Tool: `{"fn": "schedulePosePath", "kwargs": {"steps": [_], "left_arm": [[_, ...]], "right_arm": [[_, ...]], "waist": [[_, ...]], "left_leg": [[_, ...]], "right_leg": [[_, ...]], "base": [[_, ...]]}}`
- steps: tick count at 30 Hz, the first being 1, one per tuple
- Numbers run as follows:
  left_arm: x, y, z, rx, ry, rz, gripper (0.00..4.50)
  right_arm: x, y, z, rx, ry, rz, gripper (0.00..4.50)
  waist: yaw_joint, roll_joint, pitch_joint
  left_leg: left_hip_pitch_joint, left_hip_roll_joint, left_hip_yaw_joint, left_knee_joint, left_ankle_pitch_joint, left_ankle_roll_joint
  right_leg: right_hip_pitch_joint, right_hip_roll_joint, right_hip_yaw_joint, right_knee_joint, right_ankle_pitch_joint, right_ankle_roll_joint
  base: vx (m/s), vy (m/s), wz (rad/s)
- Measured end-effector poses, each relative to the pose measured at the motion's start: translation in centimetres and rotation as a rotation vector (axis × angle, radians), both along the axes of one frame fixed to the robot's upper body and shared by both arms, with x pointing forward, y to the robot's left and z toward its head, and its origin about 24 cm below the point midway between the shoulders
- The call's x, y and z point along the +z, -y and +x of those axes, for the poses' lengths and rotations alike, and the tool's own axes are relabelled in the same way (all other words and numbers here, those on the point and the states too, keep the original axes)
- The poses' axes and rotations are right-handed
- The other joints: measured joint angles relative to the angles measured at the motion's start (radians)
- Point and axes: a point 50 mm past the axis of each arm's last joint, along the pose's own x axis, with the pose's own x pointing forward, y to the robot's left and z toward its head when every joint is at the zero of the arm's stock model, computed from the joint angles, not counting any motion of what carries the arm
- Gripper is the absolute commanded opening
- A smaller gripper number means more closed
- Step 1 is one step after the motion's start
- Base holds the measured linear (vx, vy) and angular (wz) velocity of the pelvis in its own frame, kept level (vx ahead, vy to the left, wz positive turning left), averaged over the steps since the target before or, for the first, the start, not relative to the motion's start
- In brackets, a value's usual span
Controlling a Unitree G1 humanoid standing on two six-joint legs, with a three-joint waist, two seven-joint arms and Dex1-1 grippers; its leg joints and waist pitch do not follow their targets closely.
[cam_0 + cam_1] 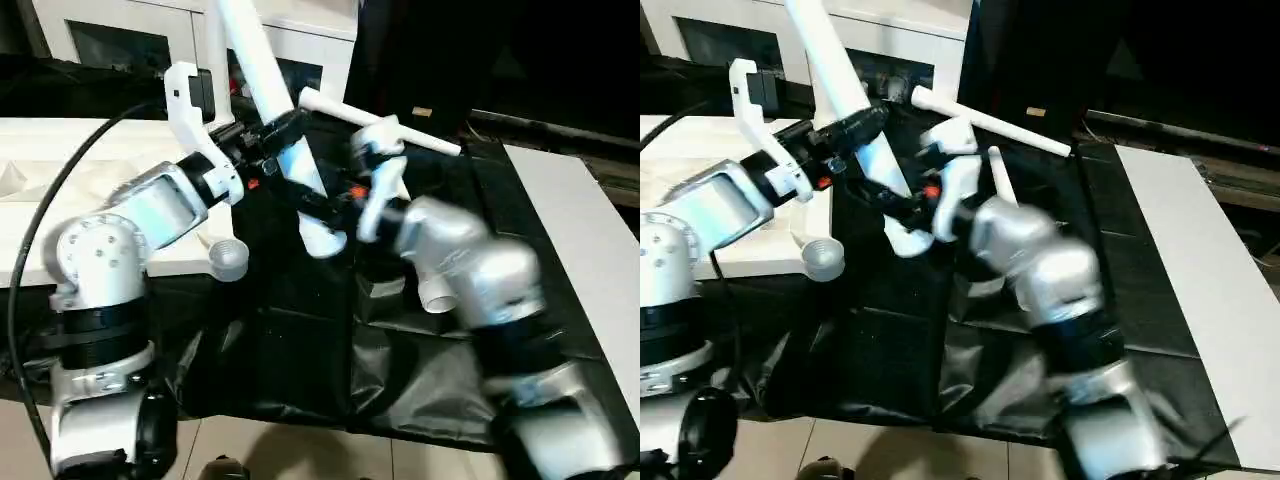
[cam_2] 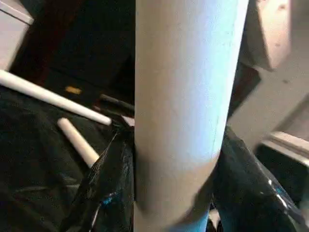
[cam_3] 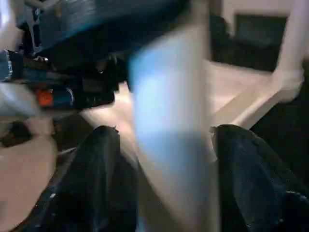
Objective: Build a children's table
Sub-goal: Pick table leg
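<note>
Two grippers meet on one white leg (image 1: 285,130), which tilts up and away toward the cabinet (image 1: 300,45) with its wide open end low over the black sheet (image 1: 300,340); the left gripper (image 1: 285,128) is clamped round the leg about midway, its black fingers (image 2: 108,183) tight on either side in the left wrist view; the right gripper (image 1: 335,205) holds the same leg lower down, near the open end, with dark fingers (image 3: 94,169) flanking it in the right wrist view; the tabletop (image 1: 60,200) lies on the robot's left, one round corner socket (image 1: 229,257) at the sheet's edge; a second leg (image 1: 380,122) lies across the far part of the sheet; a third leg (image 1: 1002,180) lies just beside it, partly behind the right arm.
</note>
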Motion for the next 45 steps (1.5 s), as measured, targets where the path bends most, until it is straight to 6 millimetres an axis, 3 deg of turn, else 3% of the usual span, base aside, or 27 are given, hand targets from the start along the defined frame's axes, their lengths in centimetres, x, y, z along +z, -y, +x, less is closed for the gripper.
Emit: {"fn": "schedulePosePath", "kwargs": {"steps": [4,13,18,22,26,32,39,45], "left_arm": [[0.4,-0.4,-0.4,-0.059,0.017,-0.008,1.88],[0.6,0.3,-1.2,-0.197,0.017,-0.028,1.88],[1.1,0.6,-1.9,-0.290,0.043,-0.042,1.88],[1.3,0.7,-2.2,-0.333,0.063,-0.054,1.88],[1.7,0.6,-3.2,-0.415,0.134,0.074,1.88],[0.1,1.2,-3.8,-0.549,0.142,0.183,1.88],[0.5,1.7,-4.1,-0.657,0.243,0.177,1.88],[0.6,1.6,-3.8,-0.676,0.266,0.178,1.88]], "right_arm": [[0.8,2.2,-0.1,0.045,-0.073,0.057,3.96],[1.1,2.1,-0.7,0.146,-0.145,0.090,4.49],[1.1,2.1,-1.2,0.203,-0.185,0.092,4.50],[1.2,1.9,-1.4,0.223,-0.176,0.085,4.50],[1.0,1.4,-1.9,0.280,-0.191,0.059,4.50],[0.9,1.4,-2.5,0.348,-0.178,-0.007,4.50],[0.5,1.1,-3.4,0.456,-0.150,-0.029,4.50],[0.3,0.8,-3.9,0.520,-0.146,-0.039,3.96]], "waist": [[0.002,0.000,0.000],[0.010,0.000,0.000],[0.024,0.000,0.000],[0.024,0.000,0.000],[0.022,0.000,0.000],[0.028,0.000,0.000],[0.024,0.000,0.000],[0.024,0.000,0.000]], "left_leg": [[0.000,0.000,0.000,0.000,0.000,0.000],[0.000,0.000,0.000,0.000,0.000,0.000],[0.000,0.000,0.000,0.000,0.000,0.000],[0.000,0.000,0.000,0.000,0.000,0.000],[0.001,0.000,0.000,0.000,0.000,0.000],[0.000,0.000,0.000,0.000,0.000,0.000],[0.001,0.000,0.000,0.000,0.000,-0.001],[0.001,0.000,0.000,0.000,0.000,0.000]], "right_leg": [[0.000,0.000,0.000,0.000,0.000,0.000],[0.000,0.000,0.000,0.000,0.000,0.000],[0.000,0.000,0.000,0.000,0.000,0.000],[0.000,0.000,0.000,0.000,0.000,0.000],[0.000,0.000,0.000,0.000,-0.002,0.003],[0.000,0.000,0.000,0.000,-0.003,0.005],[0.000,0.000,0.000,0.001,-0.003,0.005],[0.000,0.000,0.000,0.001,-0.003,0.004]], "base": [[0.000,0.000,0.00],[0.000,0.000,0.00],[0.000,0.000,0.00],[0.000,0.000,0.00],[0.000,0.000,0.00],[0.000,0.000,0.00],[0.000,0.000,0.00],[0.000,0.000,0.00]]}}
